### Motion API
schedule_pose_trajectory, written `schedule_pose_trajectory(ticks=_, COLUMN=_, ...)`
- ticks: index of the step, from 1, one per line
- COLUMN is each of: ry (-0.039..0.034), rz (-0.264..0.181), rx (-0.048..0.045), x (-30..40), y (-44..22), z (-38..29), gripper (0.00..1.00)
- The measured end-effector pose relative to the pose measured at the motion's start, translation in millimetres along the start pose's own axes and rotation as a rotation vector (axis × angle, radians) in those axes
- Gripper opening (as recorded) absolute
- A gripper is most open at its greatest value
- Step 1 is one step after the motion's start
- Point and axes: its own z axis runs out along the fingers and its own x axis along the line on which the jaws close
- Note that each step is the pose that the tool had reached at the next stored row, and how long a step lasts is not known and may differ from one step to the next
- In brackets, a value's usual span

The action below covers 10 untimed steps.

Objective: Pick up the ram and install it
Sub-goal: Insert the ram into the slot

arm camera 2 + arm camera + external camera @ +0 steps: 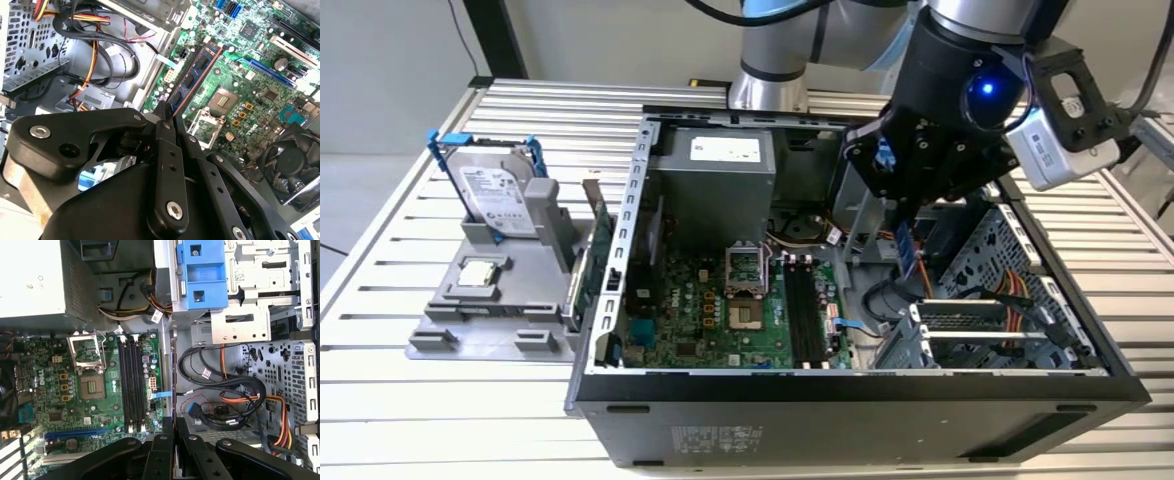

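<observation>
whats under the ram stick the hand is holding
Under the ram, gripped by the hand, lie the motherboard's edge and cables; the black slots sit off to one side. The strip right beneath the stick is covered.

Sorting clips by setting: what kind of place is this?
Probably a robot PC-assembly workbench: an open computer case on a slatted metal table, a grey parts fixture holding a hard drive beside it.

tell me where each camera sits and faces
Exterior view: off the arm, looking down into the computer case; arm, end effector show.
First wrist view: on the wrist, facing the motherboard past the end effector.
Second wrist view: on the wrist, along the ram past the end effector.
Shared: ram and motherboard in all three.
</observation>
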Motion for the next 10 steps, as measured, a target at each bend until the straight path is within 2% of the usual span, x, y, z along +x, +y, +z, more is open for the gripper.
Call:
schedule_pose_trajectory(ticks=7, ry=0.0000, rz=-0.003, rx=0.0000, x=0.3, y=-0.1, z=6.7, gripper=0.00)
schedule_pose_trajectory(ticks=10, ry=0.0005, rz=-0.023, rx=-0.0009, x=0.5, y=-0.2, z=8.7, gripper=0.00)
